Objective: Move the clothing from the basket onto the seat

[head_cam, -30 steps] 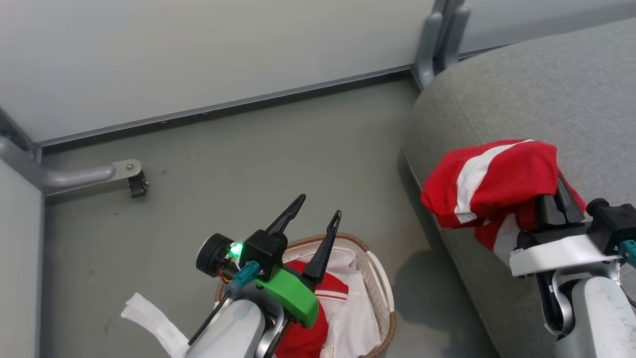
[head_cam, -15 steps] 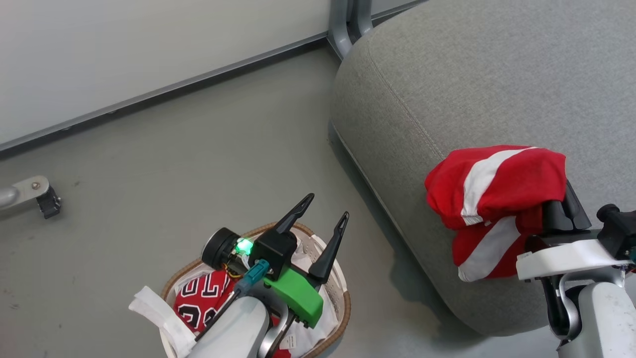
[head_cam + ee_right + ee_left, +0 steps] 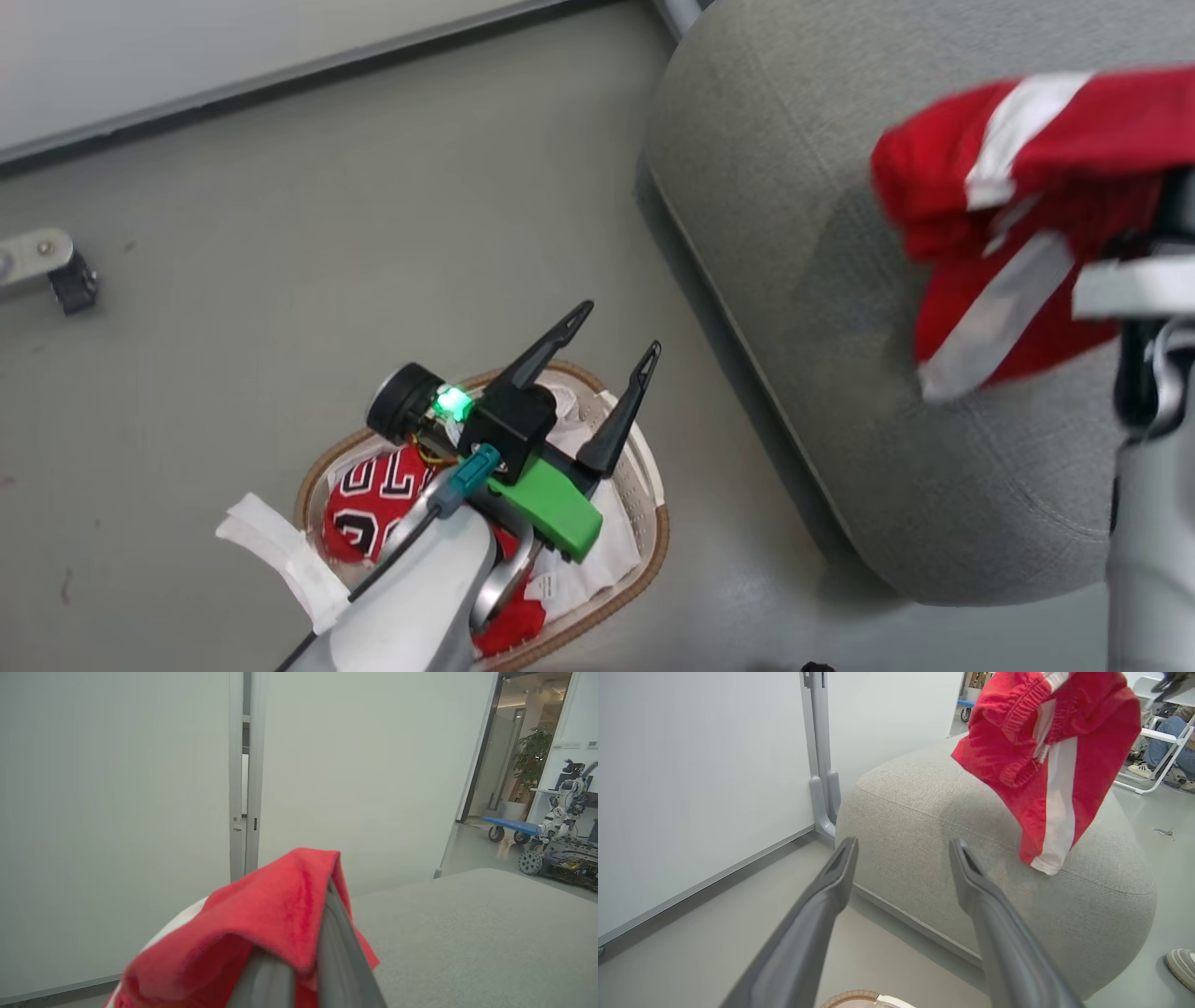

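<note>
Grey seat: right hand pinching shorts; left hand spread over basket; jersey lettering unreadable.

shorts | raised higher by right arm | now hanging clear above seat

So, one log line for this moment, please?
right gripper: shut on shorts, above seat; left gripper: open, over basket; jersey: in basket

Open floor runs from the basket to the wall panel. Rightward the seat bulks up, its top free beneath hanging red shorts.
</note>
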`<state>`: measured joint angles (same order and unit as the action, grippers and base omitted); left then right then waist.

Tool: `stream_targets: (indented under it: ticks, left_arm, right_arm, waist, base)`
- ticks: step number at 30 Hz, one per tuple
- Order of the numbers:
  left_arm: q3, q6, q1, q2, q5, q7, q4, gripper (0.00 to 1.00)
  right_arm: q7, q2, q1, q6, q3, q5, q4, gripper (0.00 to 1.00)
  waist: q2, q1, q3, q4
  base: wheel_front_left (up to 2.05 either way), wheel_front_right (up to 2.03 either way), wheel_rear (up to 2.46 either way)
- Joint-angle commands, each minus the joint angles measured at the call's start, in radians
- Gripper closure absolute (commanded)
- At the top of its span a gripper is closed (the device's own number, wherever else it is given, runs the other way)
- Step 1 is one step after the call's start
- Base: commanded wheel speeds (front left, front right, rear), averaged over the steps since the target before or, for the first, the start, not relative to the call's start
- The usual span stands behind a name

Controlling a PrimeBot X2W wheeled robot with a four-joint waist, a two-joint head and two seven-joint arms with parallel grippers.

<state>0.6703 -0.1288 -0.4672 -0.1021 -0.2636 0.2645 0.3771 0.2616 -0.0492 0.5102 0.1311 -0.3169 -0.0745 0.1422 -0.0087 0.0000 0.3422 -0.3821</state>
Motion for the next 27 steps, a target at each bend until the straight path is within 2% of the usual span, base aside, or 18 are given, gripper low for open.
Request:
stream_targets:
  ticks: [1,7,15,18,20,27]
  left_arm:
    - [-0.002,-0.003,-0.027,-0.013,0.008,0.0,-0.009,0.0]
    - [0.009,-0.003,-0.068,-0.032,0.029,0.0,-0.034,0.0]
    - [0.054,-0.003,-0.123,-0.041,0.047,0.0,-0.06,0.0]
    - [0.054,-0.003,-0.136,-0.039,0.048,0.0,-0.069,0.0]
    - [0.053,-0.003,-0.138,-0.037,0.049,0.0,-0.072,0.0]
    - [0.04,-0.003,-0.128,-0.027,0.044,0.0,-0.085,0.0]
  right_arm:
    - [0.005,-0.002,0.068,-0.001,-0.025,0.042,0.008,1.0]
    - [0.005,-0.018,0.312,-0.001,-0.153,0.202,0.036,1.0]
    - [0.005,-0.207,0.53,-0.001,-0.281,0.297,0.229,1.0]
    - [0.004,-0.267,0.557,-0.001,-0.335,0.325,0.303,1.0]
    - [0.004,-0.283,0.554,-0.001,-0.363,0.338,0.339,1.0]
    - [0.004,-0.295,0.449,-0.001,-0.42,0.365,0.449,1.0]
  waist:
    - [0.0087,0.0,0.076,0.065]
    - [0.0087,0.0,0.162,0.133]
    - [0.0087,0.0,0.248,0.234]
    - [0.0087,0.0,0.272,0.257]
    - [0.0087,0.0,0.282,0.266]
    - [0.0087,0.0,0.309,0.274]
  base:
    - [0.0,0.0,0.0]
    - [0.0,0.0,0.0]
    - [0.0,0.0,0.0]
    - [0.0,0.0,0.0]
    - [0.0,0.0,0.0]
    - [0.0,0.0,0.0]
